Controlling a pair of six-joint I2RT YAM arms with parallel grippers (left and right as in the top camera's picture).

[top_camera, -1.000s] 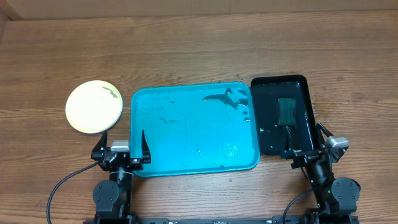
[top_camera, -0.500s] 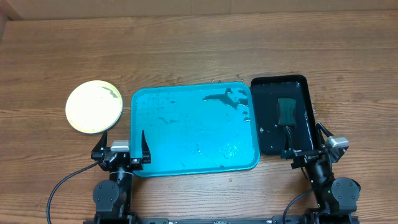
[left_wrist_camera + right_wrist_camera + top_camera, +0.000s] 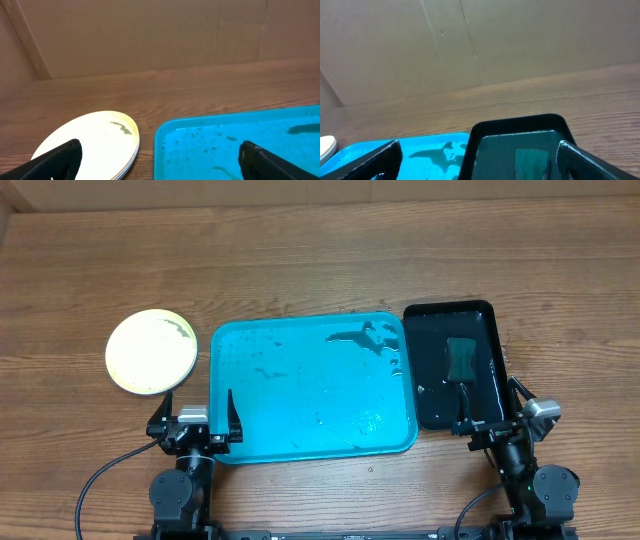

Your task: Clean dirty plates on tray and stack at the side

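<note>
The plates sit in a stack on the table, just beside the left rim of the tray, and no plate lies on the tray itself. We judge them light, stiff plastic, likely slick with water. The raised rim is the place to take one, with one finger over the lip and one under, and lightly enough not to drag the plate beneath. The left gripper rests near the tray's near-left corner and the right gripper at the near end of the black tray; both stand wide apart and hold nothing. From overhead we see a single pale disc with a dark smear. The left wrist view shows layered rims at the stack's edge, so more than one plate is there. The right wrist view alone looks low across the sponge in the black tray.
</note>
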